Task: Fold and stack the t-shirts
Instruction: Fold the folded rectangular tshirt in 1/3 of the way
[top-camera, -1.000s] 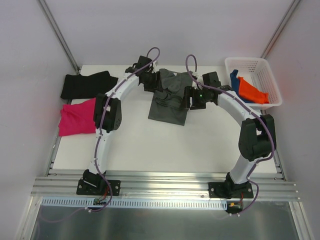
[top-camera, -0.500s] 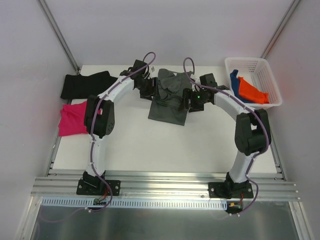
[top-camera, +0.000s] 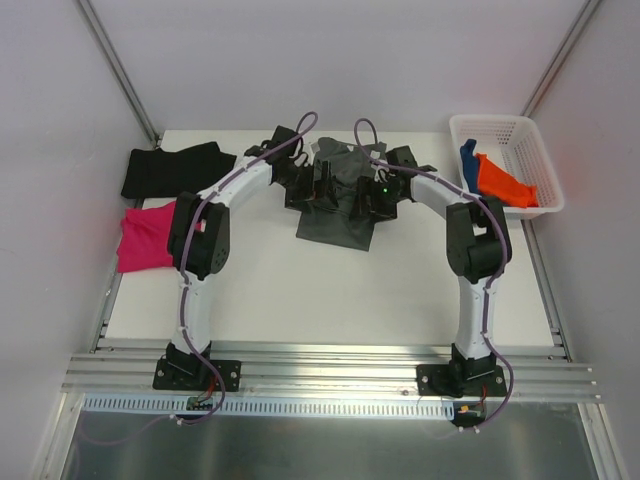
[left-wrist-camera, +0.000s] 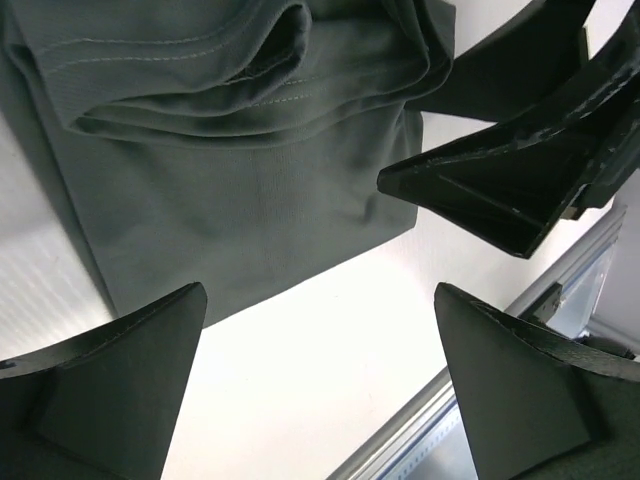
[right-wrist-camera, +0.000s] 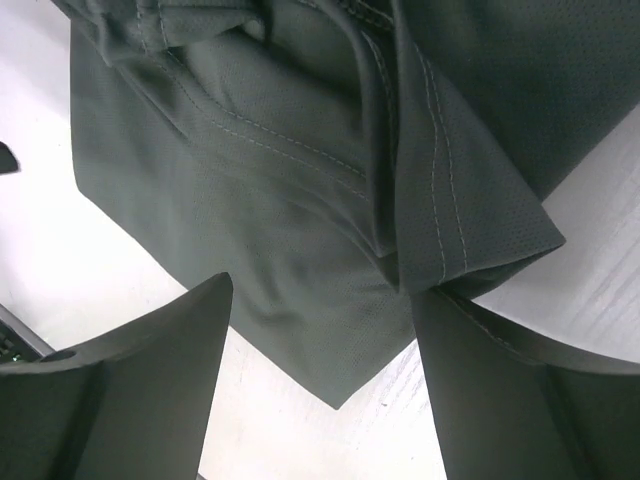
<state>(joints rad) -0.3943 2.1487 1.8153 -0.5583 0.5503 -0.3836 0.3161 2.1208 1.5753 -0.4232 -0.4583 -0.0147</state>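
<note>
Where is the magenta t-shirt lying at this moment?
In the top view, the magenta t-shirt lies at the left edge of the table, just nearer the arm bases than the black t-shirt and beside the left arm.

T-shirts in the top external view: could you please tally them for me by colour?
Dark grey t-shirt: 1
Black t-shirt: 1
Magenta t-shirt: 1
Orange t-shirt: 1
Blue t-shirt: 1
Total: 5
</note>
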